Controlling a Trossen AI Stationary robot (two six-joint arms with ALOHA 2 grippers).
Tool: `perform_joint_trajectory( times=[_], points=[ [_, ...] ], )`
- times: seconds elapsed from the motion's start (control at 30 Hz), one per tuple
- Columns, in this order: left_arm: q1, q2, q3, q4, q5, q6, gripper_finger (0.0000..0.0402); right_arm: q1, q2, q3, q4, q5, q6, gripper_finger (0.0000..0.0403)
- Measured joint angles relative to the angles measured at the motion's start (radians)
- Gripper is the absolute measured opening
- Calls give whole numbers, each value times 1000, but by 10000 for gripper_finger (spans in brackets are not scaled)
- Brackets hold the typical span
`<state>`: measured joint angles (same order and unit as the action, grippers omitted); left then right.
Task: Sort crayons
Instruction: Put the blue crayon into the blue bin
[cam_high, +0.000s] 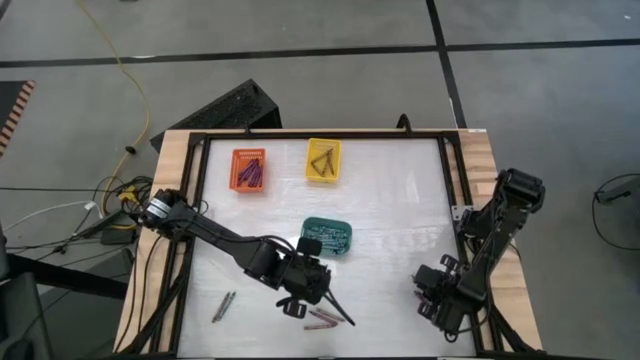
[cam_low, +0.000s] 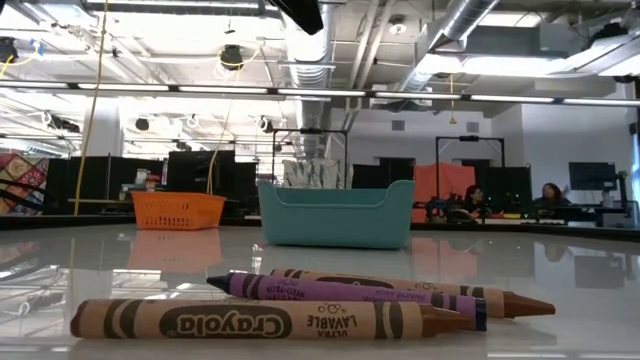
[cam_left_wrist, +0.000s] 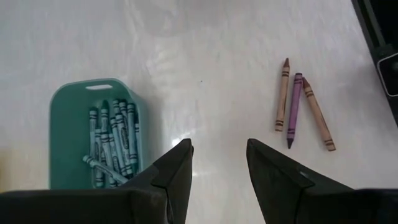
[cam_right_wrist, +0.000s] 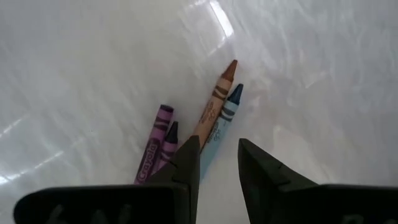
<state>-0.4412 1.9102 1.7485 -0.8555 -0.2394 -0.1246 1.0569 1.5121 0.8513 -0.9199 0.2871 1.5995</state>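
In the high view, two crayons (cam_high: 223, 305) lie at the lower left of the white table (cam_high: 400, 200), well apart from both arms. To their right, the left gripper (cam_high: 318, 292) hangs low in the frame's lower middle, its dark fingers parted with nothing between them. Just below and right of it lie three more crayons (cam_high: 325, 318), near the fingertips but not touched. In the left wrist view this trio (cam_left_wrist: 298, 106), two brown and one purple, sits at the right of the frame, off to the side of the open fingers (cam_left_wrist: 177, 168). The green basket (cam_high: 327, 236), just above the left gripper in the high view, holds teal crayons (cam_left_wrist: 112, 143). At the upper left of the table the orange basket (cam_high: 250, 169) holds purple ones, and the yellow basket (cam_high: 323, 160) beside it holds brown ones.

At the lower right, the right gripper (cam_high: 437, 300) hovers, its fingers partly open and empty. In its wrist view two purple crayons, a brown and a blue one (cam_right_wrist: 211, 118) lie just ahead of the fingertips.
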Motion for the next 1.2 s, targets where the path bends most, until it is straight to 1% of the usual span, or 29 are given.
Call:
perform_joint_trajectory(
  times=[0.2,0.37,0.6,0.73,0.87,0.97,1.07,1.2],
  points=[
    [-10,0,0,0,-9,-2,142,0,41,0,14,0,0,103],
    [-19,0,0,1,-11,-2,142,1,77,0,16,-20,9,103],
    [-20,0,0,1,-12,-11,142,1,82,1,0,-23,18,98],
    [-20,0,0,0,-12,-11,142,1,82,2,-12,-23,17,77],
    [-21,1,0,-2,-12,-11,142,1,82,-5,-12,-23,15,40],
    [-25,1,0,-34,-49,-13,142,1,81,-12,-16,-23,4,11],
    [-35,1,0,-88,-91,-26,142,-5,78,-12,-31,-23,-11,6],
    [-42,1,0,-145,-97,-54,141,-21,41,-19,-117,-27,-15,3]
  ],
)
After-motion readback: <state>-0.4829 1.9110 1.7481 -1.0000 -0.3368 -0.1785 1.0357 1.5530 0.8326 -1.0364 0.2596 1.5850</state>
